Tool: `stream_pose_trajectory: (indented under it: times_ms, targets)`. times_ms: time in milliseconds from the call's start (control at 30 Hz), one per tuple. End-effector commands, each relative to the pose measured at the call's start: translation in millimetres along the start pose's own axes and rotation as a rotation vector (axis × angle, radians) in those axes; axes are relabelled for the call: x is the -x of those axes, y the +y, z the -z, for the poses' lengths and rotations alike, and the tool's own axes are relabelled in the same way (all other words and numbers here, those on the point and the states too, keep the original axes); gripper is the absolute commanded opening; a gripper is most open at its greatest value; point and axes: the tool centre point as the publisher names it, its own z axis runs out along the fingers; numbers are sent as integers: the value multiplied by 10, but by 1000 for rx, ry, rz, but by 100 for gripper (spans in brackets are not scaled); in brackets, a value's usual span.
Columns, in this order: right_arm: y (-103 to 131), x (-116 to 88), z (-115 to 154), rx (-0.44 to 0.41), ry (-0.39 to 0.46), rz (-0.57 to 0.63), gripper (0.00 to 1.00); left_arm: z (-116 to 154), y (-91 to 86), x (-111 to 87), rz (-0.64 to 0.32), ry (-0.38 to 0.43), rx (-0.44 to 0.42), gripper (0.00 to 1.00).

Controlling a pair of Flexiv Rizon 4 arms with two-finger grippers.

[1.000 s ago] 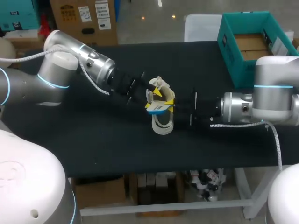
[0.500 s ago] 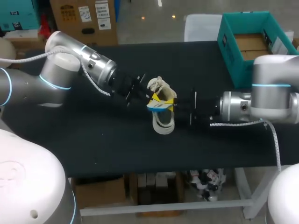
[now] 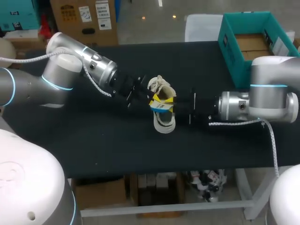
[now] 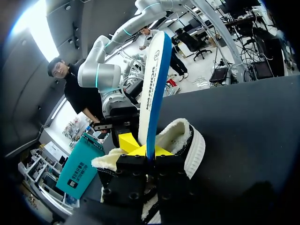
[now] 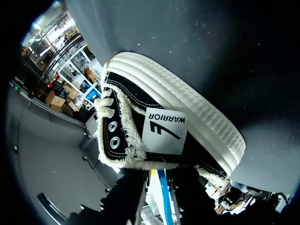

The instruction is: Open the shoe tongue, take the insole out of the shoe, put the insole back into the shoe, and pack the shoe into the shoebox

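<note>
A black shoe [image 3: 165, 123] with a white sole and fleece lining lies at the table's middle, between my two arms. In the left wrist view my left gripper [image 4: 143, 151] is shut on the lower end of the white-and-blue insole [image 4: 153, 79], which stands edge-on above the shoe [image 4: 183, 140]. The head view shows the insole [image 3: 159, 107] over the shoe's opening, with the left gripper [image 3: 152, 99] at its left. My right gripper [image 3: 173, 104] is at its right. In the right wrist view the insole [image 5: 162, 183] runs between the right gripper's dark fingers [image 5: 127, 192], which stand slightly apart from it.
A teal shoebox [image 3: 233, 52] stands open at the table's back right corner, with brown paper inside; it also shows in the left wrist view as the teal shoebox [image 4: 78, 171]. The black tabletop [image 3: 93, 140] stretches out around the shoe.
My left gripper has closed on the insole. My right gripper's fingers have parted a little from it. The shoe has shifted slightly.
</note>
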Motion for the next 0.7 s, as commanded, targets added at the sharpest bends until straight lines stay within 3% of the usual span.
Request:
stream_pose_trajectory:
  times_ms: [33, 100, 267, 367, 400, 600, 700]
  targets:
    - [-127, 17, 70, 14, 9, 18, 98, -29, 64, 10, -1, -1, -10, 0]
    - [-186, 17, 92, 27, 12, 34, 95, -33, 60, 12, -1, -1, -11, 0]
    - [-293, 25, 162, 34, 25, 56, 75, -38, 49, 9, -1, -4, -11, 0]
    - [-304, 32, 166, 30, 26, 59, 58, -36, 39, 3, -1, -5, -9, 0]
    - [-304, 35, 162, 28, 25, 59, 48, -36, 35, 2, -1, -5, -8, 0]
    - [-280, 47, 101, 6, 9, 54, 24, -33, 29, 0, -2, -6, -3, 0]
    - [-274, 50, 77, -2, -4, 51, 18, -34, 30, -6, 0, -6, -2, 0]
